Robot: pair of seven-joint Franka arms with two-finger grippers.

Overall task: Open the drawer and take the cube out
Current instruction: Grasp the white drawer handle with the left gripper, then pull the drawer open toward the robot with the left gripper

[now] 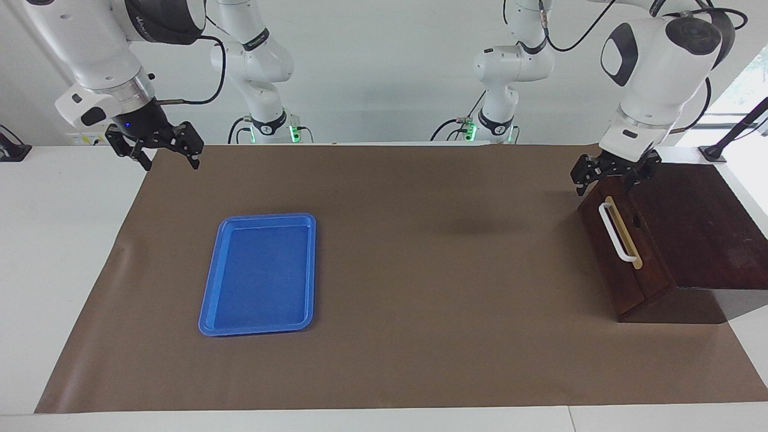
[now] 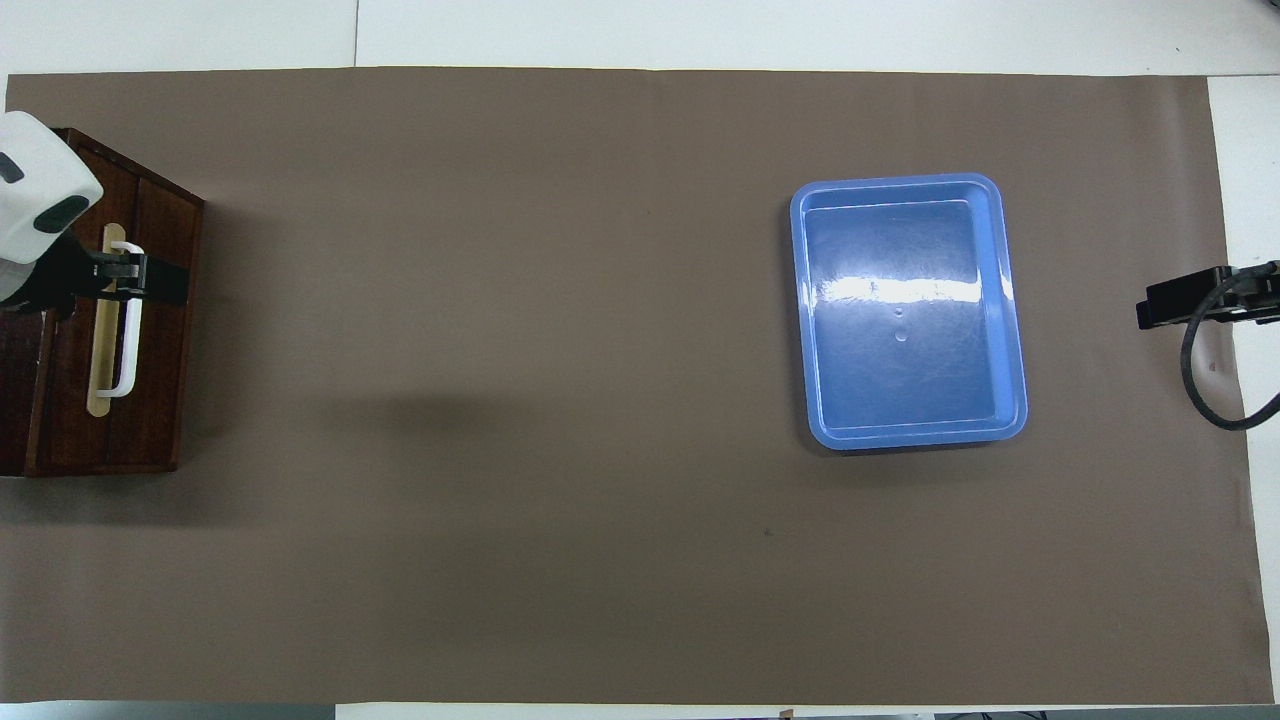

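The drawer (image 1: 621, 264) is closed in its dark wooden box (image 1: 696, 228) at the left arm's end of the table. Its white bar handle (image 1: 617, 232) faces the middle of the table. The drawer front (image 2: 155, 350) and handle (image 2: 125, 330) also show in the overhead view. My left gripper (image 1: 606, 183) is open and empty, just above the top edge of the drawer front and over the handle; it also shows in the overhead view (image 2: 135, 280). My right gripper (image 1: 161, 155) is open and empty, and waits over the mat's edge at the right arm's end (image 2: 1180, 300). The cube is hidden.
A blue tray (image 1: 261, 273) lies empty on the brown mat (image 1: 420, 300) toward the right arm's end; it also shows in the overhead view (image 2: 908, 310). The white tabletop (image 1: 60, 252) shows around the mat.
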